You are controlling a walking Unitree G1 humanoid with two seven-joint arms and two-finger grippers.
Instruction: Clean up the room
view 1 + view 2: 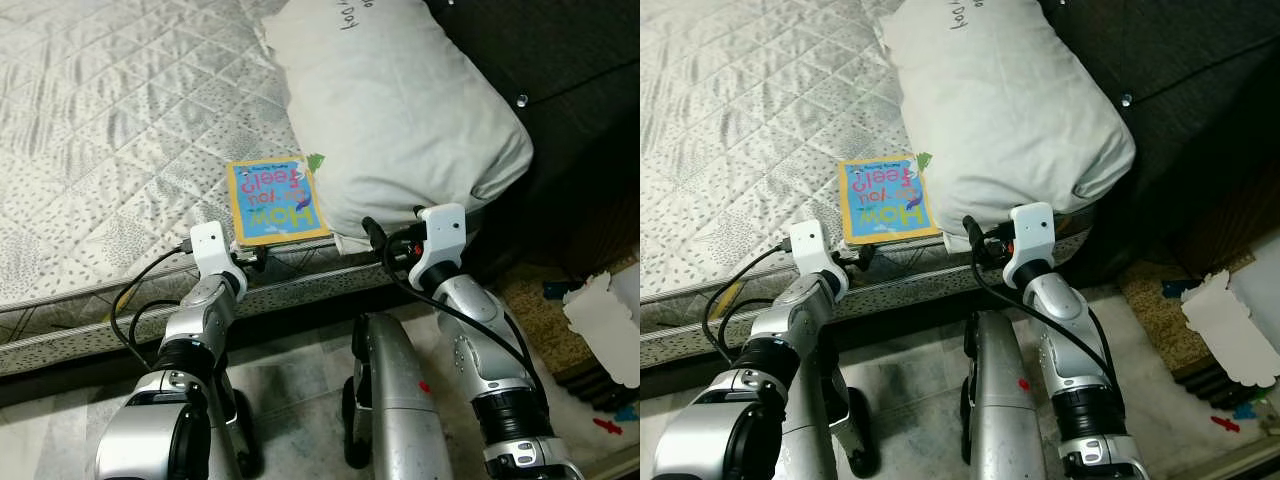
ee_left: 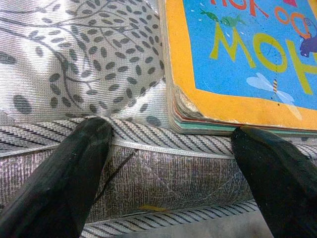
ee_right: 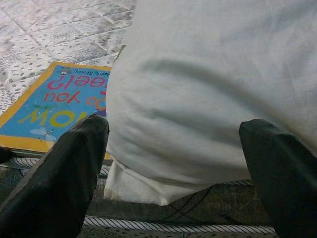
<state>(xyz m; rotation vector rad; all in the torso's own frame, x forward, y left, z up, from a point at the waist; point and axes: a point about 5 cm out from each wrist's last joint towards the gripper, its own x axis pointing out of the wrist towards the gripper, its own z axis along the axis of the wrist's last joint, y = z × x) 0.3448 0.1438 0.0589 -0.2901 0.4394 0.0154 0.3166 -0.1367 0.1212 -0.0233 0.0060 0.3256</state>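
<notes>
The grey quilted mattress (image 1: 100, 120) carries a large pale fabric pillow (image 1: 400, 110), with a thin blue, orange-bordered picture book (image 1: 274, 200) beside it at the near edge. The left gripper (image 2: 168, 148) and right gripper (image 3: 173, 163) gape wide, empty. Best slide the book's corner between the fingers.

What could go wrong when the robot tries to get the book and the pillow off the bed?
The book lies right at the mattress edge, with the open left gripper low against the mattress side, so a nudge could tip it to the floor. The open right gripper faces the soft pillow, which overhangs the edge and might slip. The pillow sits right beside the book, so lifting it could drag the book.
</notes>
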